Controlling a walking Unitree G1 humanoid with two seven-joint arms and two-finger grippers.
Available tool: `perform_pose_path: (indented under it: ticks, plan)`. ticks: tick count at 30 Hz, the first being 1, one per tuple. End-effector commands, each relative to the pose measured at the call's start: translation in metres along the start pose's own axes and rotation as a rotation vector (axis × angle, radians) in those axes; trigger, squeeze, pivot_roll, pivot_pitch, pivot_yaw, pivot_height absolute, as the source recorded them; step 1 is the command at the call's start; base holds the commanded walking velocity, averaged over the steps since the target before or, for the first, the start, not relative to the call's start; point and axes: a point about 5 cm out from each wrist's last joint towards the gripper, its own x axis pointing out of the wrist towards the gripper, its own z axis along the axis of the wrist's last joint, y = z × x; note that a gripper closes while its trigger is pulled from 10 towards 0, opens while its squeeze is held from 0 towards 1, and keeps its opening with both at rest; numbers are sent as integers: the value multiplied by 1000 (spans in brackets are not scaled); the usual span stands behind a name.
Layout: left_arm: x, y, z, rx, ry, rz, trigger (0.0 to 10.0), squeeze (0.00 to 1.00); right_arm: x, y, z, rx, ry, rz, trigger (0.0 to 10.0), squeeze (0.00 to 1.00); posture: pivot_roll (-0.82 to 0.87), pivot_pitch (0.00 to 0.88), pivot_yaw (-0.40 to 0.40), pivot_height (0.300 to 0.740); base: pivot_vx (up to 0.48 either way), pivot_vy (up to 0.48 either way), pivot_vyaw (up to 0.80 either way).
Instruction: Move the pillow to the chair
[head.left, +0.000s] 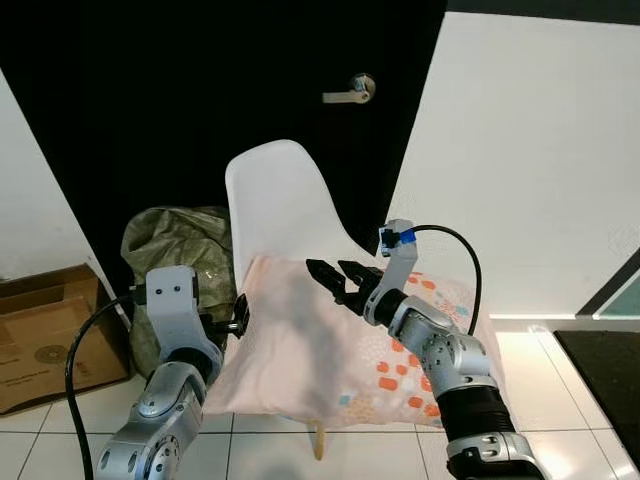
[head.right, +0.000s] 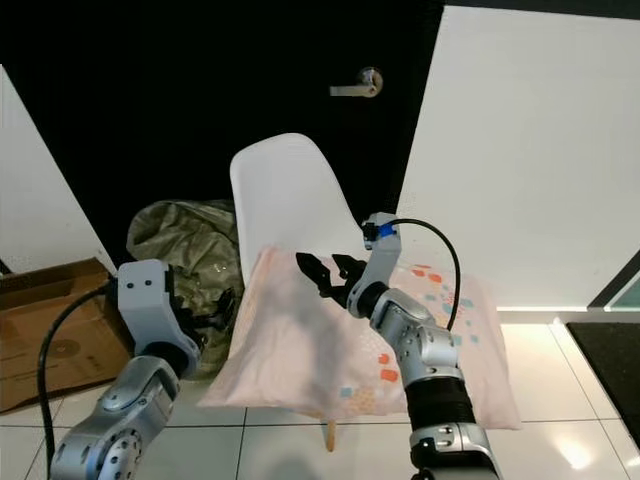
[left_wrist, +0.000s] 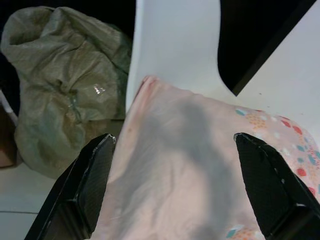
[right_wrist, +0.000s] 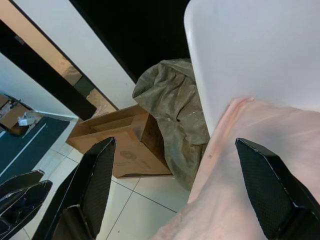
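Home interior, by an entry or hallway. Glossy white floor tiles with thin grout lines. Black door with a lever handle, white wall panel beside it. White moulded chair on wooden legs, carrying a pink patterned pillow. Domestic clutter against the wall: an olive-green sack, an open cardboard box. Dark mat at the tile edge.

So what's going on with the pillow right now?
Both hands open: left hand, right hand. Pillow lying on white chair. Nothing in the way.
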Motion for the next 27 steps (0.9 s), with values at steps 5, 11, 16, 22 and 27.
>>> perform_pose_path:
  ticks: [5,11,16,22,27]
  plan:
    - [-5,11,-14,35,82,27,10000,0,-7,-13,0,-82,36,-124,10000,0,-118,47,-51,720,0,0,0]
    - [-17,18,-20,49,102,53,10000,0,-35,-35,-6,-135,63,-301,10000,0,-100,67,-33,720,0,0,0]
    - [-21,25,-20,33,88,84,10000,0,-58,-49,-18,-47,38,-438,10000,0,-81,66,-26,720,0,0,0]
    - [-22,28,-24,31,100,88,10000,0,-67,-58,-28,-52,77,-508,10000,0,-70,47,-36,720,0,0,0]
    - [-21,30,-29,-3,108,107,10000,0,-69,-63,-29,-69,87,-525,10000,0,-72,23,-45,720,0,0,0]
